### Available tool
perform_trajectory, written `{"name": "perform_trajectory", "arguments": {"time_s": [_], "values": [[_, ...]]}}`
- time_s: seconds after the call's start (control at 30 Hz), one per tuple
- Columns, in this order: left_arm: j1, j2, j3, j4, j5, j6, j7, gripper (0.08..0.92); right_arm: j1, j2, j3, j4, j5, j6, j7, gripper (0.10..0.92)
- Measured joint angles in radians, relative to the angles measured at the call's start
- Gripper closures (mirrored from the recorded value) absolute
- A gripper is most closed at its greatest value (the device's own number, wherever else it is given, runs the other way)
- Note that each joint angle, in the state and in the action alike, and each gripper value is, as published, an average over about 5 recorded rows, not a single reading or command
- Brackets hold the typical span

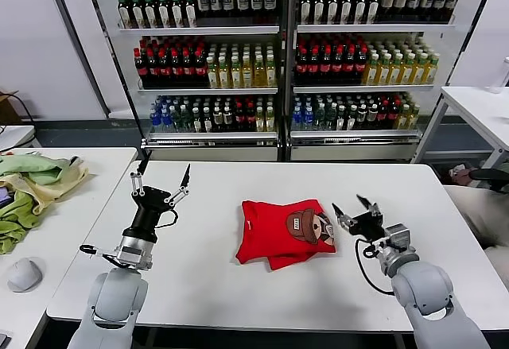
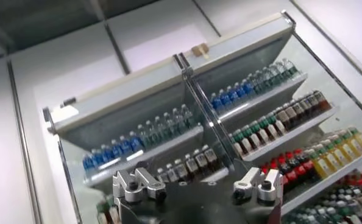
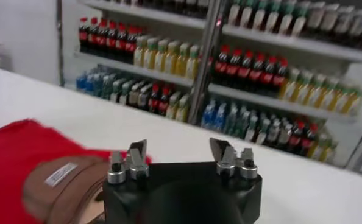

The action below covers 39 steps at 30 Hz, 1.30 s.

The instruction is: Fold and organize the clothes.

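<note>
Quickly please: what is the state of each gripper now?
Left gripper: jaws open, holding nothing, raised over the table.
Right gripper: jaws open, holding nothing, beside the folded red T-shirt.

The left arm rises from the lower left of the head view, its grey forearm sloping up to a black wrist. The left gripper (image 1: 161, 176) points up and away from the robot, its two thin fingers spread wide with nothing between them. The right arm comes in from the lower right of the frame, with a rounded grey forearm and a black cable looping beside the wrist. The right gripper (image 1: 355, 207) sits low and points toward the middle of the frame, jaws parted and empty, as its own wrist view also shows (image 3: 178, 156).
</note>
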<state>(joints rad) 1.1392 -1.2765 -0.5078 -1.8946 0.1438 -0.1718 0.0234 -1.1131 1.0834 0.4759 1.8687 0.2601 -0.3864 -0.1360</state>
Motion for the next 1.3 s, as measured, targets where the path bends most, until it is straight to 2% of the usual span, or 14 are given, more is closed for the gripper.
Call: {"name": "perform_trajectory", "arguments": {"time_s": [0.13, 0.53, 0.87, 1.13, 1.3], "values": [[-0.011, -0.001, -0.011, -0.005, -0.069, 0.051, 0.018, 0.177, 0.03, 0.012, 0.014, -0.021, -0.029, 0.044, 0.02, 0.214], [-0.03, -0.002, -0.028, 0.023, -0.092, 0.115, 0.055, 0.177, 0.112, 0.042, 0.026, -0.108, -0.106, 0.134, 0.053, 0.203], [-0.056, -0.028, -0.02, 0.054, 0.008, 0.089, 0.071, 0.177, 0.138, 0.046, 0.05, -0.158, -0.165, 0.194, 0.06, 0.203], [-0.084, -0.048, -0.021, 0.097, 0.128, 0.008, 0.075, 0.177, 0.141, 0.055, 0.058, -0.18, -0.216, 0.239, 0.062, 0.203], [-0.08, -0.051, -0.014, 0.108, 0.101, -0.009, 0.098, 0.177, 0.155, 0.064, 0.061, -0.197, -0.221, 0.251, 0.073, 0.203]]}}
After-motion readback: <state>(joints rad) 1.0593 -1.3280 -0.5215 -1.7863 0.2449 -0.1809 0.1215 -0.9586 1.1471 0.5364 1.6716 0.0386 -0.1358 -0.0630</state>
